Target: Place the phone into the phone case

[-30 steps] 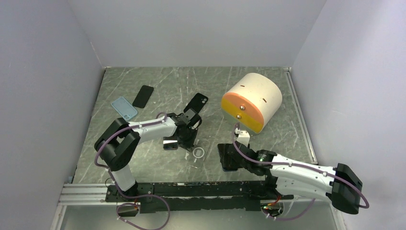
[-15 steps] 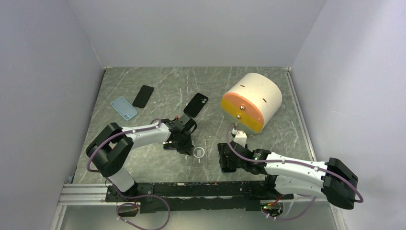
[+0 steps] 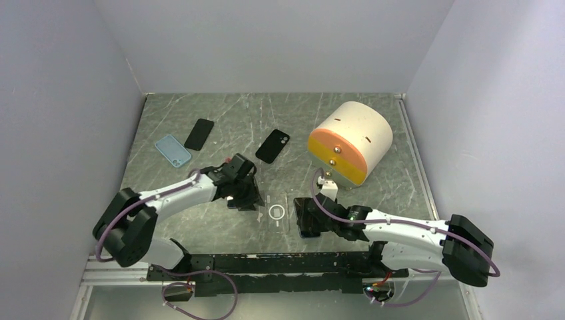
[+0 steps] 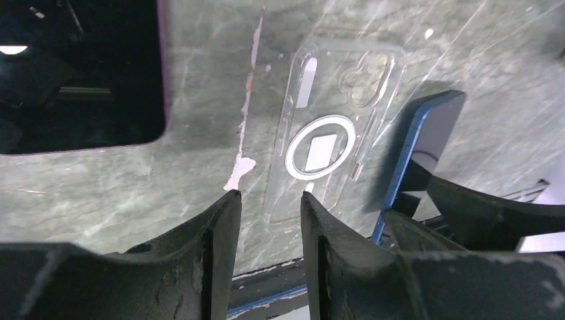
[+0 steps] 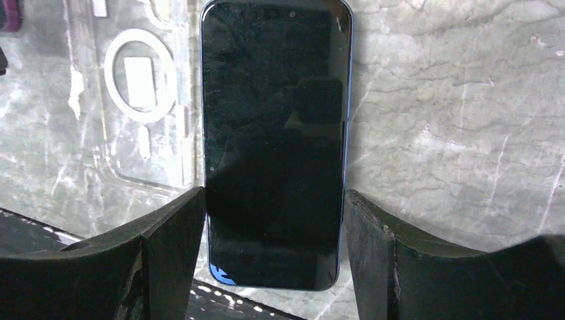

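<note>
Showing its dark screen, the phone (image 5: 276, 133) was clamped by the right gripper (image 5: 273, 197) — just beside the clear phone case (image 4: 333, 140) (ring-marked, empty). The left gripper (image 4: 266, 200) was held narrowly parted near it, gripping nothing.

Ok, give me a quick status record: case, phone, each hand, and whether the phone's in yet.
case: clear phone case, lying flat, empty
phone: blue phone, screen up, right beside the case
right hand: right hand, fingers against the phone's two long sides
left hand: left hand, slightly open, holding nothing, at one end of the case
phone in case: no
</note>
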Controlling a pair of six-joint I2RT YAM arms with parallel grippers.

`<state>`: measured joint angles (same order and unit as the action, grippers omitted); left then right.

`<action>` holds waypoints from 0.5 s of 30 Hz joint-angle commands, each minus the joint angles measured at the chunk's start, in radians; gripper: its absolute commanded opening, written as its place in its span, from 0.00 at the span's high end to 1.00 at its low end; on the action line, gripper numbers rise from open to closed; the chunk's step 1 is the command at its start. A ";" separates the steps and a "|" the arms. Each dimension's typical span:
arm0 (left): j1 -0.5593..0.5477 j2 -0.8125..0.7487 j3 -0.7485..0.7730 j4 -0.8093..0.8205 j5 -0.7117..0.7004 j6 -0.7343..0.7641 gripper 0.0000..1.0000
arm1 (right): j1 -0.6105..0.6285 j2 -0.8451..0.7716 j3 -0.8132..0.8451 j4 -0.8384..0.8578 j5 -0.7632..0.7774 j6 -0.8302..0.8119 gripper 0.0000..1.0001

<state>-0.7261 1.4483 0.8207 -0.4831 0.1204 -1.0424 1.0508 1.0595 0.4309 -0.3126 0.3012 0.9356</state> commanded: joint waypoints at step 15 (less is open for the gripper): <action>0.083 -0.018 -0.106 0.156 0.148 0.043 0.55 | 0.031 0.174 0.209 0.084 0.026 0.047 0.67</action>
<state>-0.6487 1.3819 0.7174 -0.3809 0.2195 -1.0294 1.0721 1.1835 0.5648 -0.2016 0.2924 0.9634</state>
